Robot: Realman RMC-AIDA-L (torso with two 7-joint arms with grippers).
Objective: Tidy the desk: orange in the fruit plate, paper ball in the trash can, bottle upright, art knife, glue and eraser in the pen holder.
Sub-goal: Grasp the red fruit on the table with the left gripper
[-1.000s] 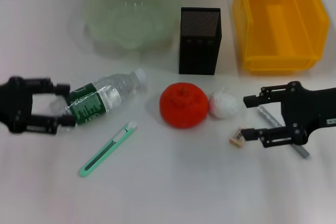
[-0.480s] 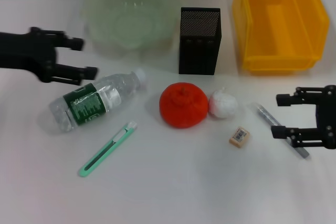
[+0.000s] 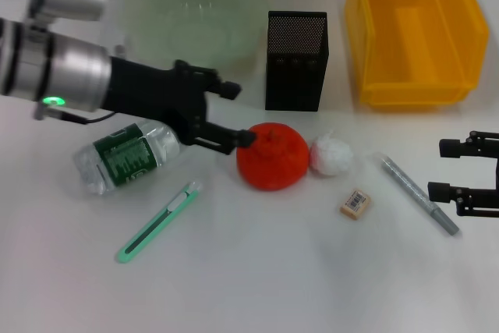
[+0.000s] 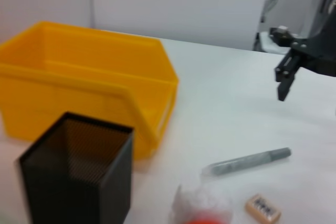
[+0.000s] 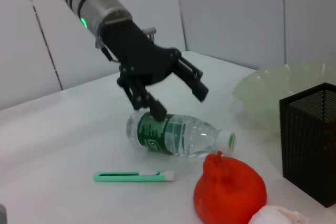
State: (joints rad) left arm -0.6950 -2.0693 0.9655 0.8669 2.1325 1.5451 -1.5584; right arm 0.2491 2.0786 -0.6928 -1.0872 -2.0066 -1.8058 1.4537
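Note:
The orange sits mid-desk with the white paper ball touching its right side. My left gripper hovers open just left of the orange, reaching over the bottle, which lies on its side. The right wrist view shows the left gripper above the bottle. The green art knife lies in front of the bottle. The eraser and grey glue stick lie to the right. My right gripper is open at the right edge, empty.
At the back stand the green glass fruit plate, the black mesh pen holder and the yellow trash can. The left wrist view shows the trash can, pen holder and glue stick.
My left arm swung right, over the bottle, toward the orange. My right gripper pulled back from the eraser and glue to the right edge.

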